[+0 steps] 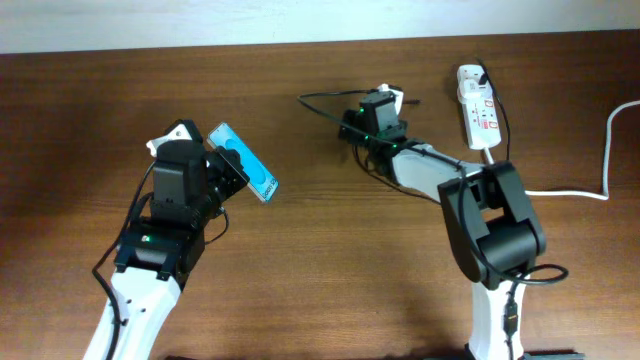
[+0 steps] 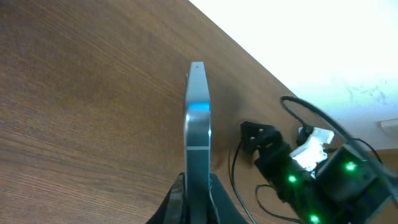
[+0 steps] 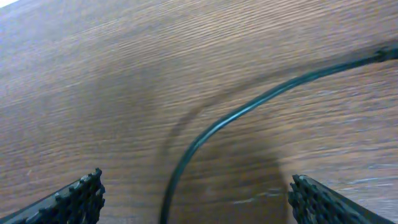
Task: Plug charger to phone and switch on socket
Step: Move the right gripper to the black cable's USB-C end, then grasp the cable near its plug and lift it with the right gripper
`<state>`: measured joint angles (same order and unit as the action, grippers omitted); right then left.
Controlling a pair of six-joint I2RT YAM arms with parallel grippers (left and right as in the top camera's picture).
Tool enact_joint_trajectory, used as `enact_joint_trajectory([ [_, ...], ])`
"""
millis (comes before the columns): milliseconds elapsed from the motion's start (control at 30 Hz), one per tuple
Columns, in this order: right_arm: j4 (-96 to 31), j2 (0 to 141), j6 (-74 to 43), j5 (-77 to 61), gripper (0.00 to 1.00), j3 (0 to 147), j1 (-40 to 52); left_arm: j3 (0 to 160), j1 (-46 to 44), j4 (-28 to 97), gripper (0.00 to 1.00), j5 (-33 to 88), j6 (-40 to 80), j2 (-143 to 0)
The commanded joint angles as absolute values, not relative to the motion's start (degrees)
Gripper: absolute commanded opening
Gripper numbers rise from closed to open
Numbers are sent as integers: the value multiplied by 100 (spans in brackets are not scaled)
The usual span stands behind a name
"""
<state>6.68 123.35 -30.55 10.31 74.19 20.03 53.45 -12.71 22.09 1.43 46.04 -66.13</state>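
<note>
- The left arm point(image 1: 170, 215) had the phone point(image 1: 245, 172) up off the bench point(image 1: 330, 280), left of centre in the overhead view. The left jaws were pinching it midway along one long side. On the left wrist cam it showed edge-on, pointing up the frame.
- The right arm point(image 1: 440, 175) reached to the upper middle of the overhead view. The right jaws were spread wide over the charger cable point(image 3: 211, 130) with nothing in them. On the right wrist cam the black cable curved across the wood between the two fingertips.
- The socket point(image 1: 478, 108) sat at the upper right of the overhead view, just beside the right arm, with its white cord point(image 1: 606, 150) trailing off toward the right edge. I couldn't tell how its switches stood.
- My read was that the step in hand was picking up the charger, with plugging in and switching on not done yet.
- To do it well, I'd grab close to the connector tip, not mid-cable, because a thin cable flops and the tip would wander. I couldn't pick the tip out for sure in any view, so I'd follow the cable to its end first.
- I'd close the jaws squarely across it so it doesn't roll out.
- The phone should stay steady with its port end facing the right arm, and the tip should line up with the port before any pushing.
</note>
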Motion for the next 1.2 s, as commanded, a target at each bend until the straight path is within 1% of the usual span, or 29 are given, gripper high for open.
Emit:
enact_joint_trajectory([
  [0, 799, 12560, -3363, 1389, 94, 7496, 2053, 5387, -1243, 2154, 0, 102, 4530, -6569],
  [67, 884, 12702, -3393, 1514, 89, 7496, 2045, 5387, -1243, 2156, 0, 102, 4530, -6569],
  [200, 1184, 12761, -3409, 1678, 87, 7524, 1979, 5387, -1243, 2158, 0, 99, 4530, -6569],
  [267, 1181, 12803, -3721, 1678, 86, 7609, 1833, 5387, -1243, 2171, 0, -1, 4530, -6569],
  [467, 1142, 12881, -4001, 1494, 79, 7797, 1559, 5387, -1243, 2196, 0, -32, 4530, -6569],
  [600, 1160, 13111, -4104, 1243, 62, 7848, 1562, 5387, -1243, 2215, 0, -30, 4530, -6569],
  [700, 1142, 13148, -4097, 1223, 55, 7848, 1568, 5387, -1243, 2261, 0, -40, 4530, -6569],
  [800, 1015, 13146, -4077, 1223, 38, 7872, 1566, 5387, -1243, 2268, 0, -47, 4528, -6569],
  [867, 867, 13144, -4066, 1221, 32, 7872, 1566, 5387, -1243, 2285, 0, -47, 4530, -6569],
  [933, 786, 13098, -3564, 941, 26, 7872, 1568, 5387, -1243, 2281, 0, -47, 4530, -6569],
  [1033, 370, 12868, -3166, 366, 16, 7872, 1573, 5387, -1243, 2281, 0, -49, 4530, -6569],
  [1167, -904, 12405, -3168, 187, 9, 7872, 1573, 5387, -1243, 2281, 0, -47, 4532, -6569],
])
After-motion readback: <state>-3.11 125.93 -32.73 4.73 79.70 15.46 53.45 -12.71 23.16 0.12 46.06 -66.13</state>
